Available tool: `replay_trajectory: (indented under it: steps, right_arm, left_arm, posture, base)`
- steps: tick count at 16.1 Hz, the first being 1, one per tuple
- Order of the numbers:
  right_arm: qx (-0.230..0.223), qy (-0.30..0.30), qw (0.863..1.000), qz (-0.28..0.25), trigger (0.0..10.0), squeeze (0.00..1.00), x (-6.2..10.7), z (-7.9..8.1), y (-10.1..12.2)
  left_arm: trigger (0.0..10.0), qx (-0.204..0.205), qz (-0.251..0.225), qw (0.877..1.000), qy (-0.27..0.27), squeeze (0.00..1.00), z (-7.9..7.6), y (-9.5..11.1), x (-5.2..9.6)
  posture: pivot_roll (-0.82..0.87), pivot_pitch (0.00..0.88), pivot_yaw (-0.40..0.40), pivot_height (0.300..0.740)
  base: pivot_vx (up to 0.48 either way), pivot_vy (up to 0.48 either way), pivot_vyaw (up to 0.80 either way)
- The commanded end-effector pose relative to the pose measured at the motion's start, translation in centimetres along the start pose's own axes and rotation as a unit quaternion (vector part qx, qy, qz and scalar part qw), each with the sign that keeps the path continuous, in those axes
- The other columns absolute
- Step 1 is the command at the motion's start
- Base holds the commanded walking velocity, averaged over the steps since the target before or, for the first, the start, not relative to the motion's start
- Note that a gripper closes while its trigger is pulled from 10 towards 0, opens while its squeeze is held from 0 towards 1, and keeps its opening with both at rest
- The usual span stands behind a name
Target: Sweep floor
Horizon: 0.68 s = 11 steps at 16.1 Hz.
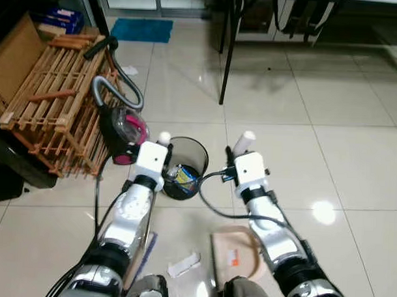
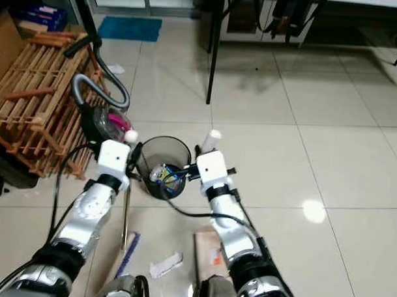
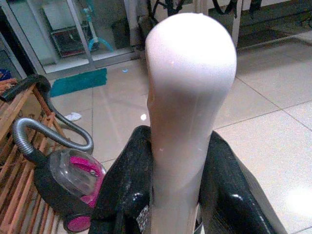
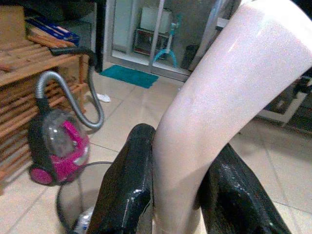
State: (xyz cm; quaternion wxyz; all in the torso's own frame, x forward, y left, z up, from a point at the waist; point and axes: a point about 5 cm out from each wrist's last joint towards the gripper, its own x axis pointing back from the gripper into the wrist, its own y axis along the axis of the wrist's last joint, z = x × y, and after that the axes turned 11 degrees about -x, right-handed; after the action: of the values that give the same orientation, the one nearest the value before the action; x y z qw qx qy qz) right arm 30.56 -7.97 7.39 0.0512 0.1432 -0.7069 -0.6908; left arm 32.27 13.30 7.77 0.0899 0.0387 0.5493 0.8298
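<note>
Beside the waste bin (image 1: 186, 162), the left gripper (image 3: 168, 195) clamps the broom handle (image 3: 187, 107); the right gripper (image 4: 168, 195) clamps the dustpan handle (image 4: 214, 112). Head views reveal the dustpan (image 1: 237, 254) below.

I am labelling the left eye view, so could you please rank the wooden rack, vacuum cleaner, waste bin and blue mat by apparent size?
1. Wooden rack
2. Vacuum cleaner
3. Waste bin and blue mat: alike, and the mat lies farther off, so unranked.

Broom (image 2: 126, 250) bristles cut off at bottom edge; dustpan (image 1: 237, 254) partly hidden behind right arm.
</note>
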Motion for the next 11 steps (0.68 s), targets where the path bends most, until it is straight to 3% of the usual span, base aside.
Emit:
replay_trajectory:
  steps: [1,6,11]
  right_arm:
    - [-0.002,0.01,1.0,-0.006,10.0,0.0,0.3,0.5,-0.1]
    - [-0.007,-0.02,1.0,0.0,10.0,0.0,0.5,1.2,-0.4]
    - [0.001,-0.019,1.0,0.006,10.0,0.0,0.7,1.3,-0.7]
  left_arm:
    - [10.0,-0.002,0.0,1.0,0.011,0.0,-0.2,-0.1,0.0]
    - [10.0,0.049,0.009,0.994,0.093,0.0,0.1,0.4,-0.8]
    - [10.0,0.145,0.029,0.972,0.185,0.0,1.5,0.6,-1.4]
  posture:
    - [-0.05,0.265,0.003,0.74]
    - [-0.07,0.259,0.0,0.74]
    - [-0.07,0.244,-0.008,0.74]
  base:
    - [0.0,0.0,0.0]
    - [0.0,0.0,0.0]
    - [0.0,0.0,0.0]
